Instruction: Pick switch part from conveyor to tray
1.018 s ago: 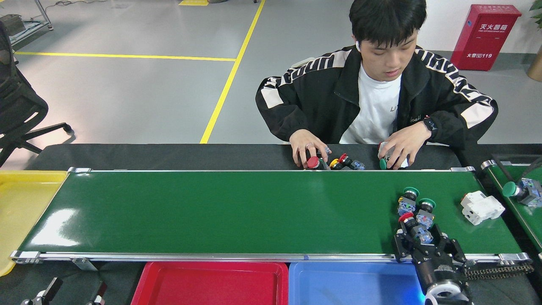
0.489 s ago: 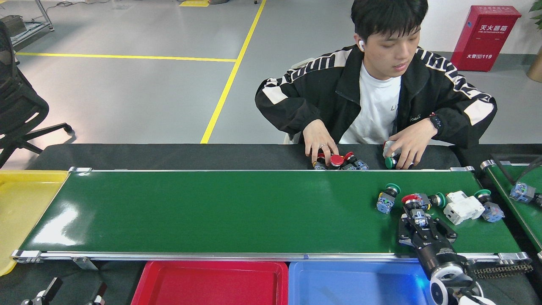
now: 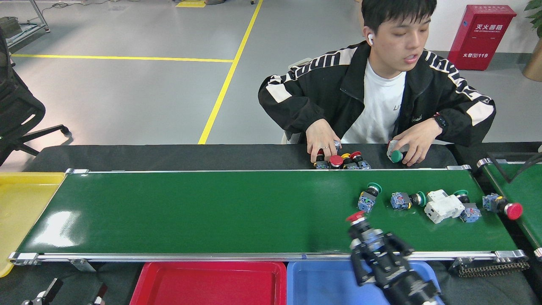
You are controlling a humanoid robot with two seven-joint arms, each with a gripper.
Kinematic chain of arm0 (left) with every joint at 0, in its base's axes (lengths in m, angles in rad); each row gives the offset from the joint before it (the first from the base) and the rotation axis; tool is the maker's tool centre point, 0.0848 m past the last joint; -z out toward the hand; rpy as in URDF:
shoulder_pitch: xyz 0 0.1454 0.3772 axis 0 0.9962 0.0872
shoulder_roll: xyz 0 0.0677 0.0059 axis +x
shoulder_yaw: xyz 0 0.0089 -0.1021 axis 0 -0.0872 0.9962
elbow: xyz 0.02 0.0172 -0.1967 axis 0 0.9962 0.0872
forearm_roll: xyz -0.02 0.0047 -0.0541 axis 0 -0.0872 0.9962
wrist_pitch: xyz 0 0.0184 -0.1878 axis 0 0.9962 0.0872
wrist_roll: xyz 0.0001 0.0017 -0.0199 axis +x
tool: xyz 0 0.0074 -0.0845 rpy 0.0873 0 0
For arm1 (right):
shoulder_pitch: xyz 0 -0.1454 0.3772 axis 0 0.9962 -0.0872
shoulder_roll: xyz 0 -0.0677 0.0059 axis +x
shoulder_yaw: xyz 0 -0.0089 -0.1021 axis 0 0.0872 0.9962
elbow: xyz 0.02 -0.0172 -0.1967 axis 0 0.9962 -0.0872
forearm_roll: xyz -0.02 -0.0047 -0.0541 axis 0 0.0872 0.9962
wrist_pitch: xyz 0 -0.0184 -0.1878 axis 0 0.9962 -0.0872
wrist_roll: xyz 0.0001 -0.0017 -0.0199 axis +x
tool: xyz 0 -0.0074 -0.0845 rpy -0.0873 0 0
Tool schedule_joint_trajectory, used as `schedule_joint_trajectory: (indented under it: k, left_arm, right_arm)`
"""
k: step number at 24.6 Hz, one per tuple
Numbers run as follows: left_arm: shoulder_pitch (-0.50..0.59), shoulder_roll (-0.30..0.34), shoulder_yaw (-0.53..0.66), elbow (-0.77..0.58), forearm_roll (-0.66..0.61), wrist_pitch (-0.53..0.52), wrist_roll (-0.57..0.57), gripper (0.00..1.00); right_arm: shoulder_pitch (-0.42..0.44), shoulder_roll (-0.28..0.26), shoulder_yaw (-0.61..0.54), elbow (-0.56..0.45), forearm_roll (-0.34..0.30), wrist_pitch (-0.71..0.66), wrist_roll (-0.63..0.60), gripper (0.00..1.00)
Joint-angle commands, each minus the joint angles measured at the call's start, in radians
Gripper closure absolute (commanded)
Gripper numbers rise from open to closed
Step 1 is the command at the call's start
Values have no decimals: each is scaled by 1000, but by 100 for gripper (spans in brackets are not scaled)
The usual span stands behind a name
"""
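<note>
The red-capped switch part with a black-and-silver body (image 3: 359, 223) sits clamped in the black right gripper (image 3: 369, 240), held above the near rail of the long dark-green conveyor belt (image 3: 211, 212). Just below lies the blue plastic tray (image 3: 326, 284), beside a red plastic tray (image 3: 211, 284). The left gripper (image 3: 67, 294) barely shows; it is open and empty.

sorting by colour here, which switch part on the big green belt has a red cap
The red-capped switch part held in the right gripper, at the belt's near edge. The other switches lying on the conveyor have green caps, except the red-capped one at the right end.
</note>
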Motion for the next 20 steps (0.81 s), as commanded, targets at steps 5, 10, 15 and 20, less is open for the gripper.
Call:
schedule_joint_trajectory:
  k: [5, 10, 15, 20]
  left_arm:
    - [-9, 3, -12, -18, 0, -2, 0, 0]
    - [-12, 6, -19, -18, 0, -2, 0, 0]
    - [-8, 3, -15, -18, 0, -2, 1, 0]
    - [-5, 3, -10, -16, 8, -5, 14, 0]
  right_arm:
    - [-50, 93, 181, 98, 77, 35, 30, 3]
    - [-94, 103, 179, 128, 77, 68, 30, 3]
    - [-140, 95, 86, 72, 73, 298, 27, 4]
    - [-133, 81, -166, 57, 73, 477, 7, 4]
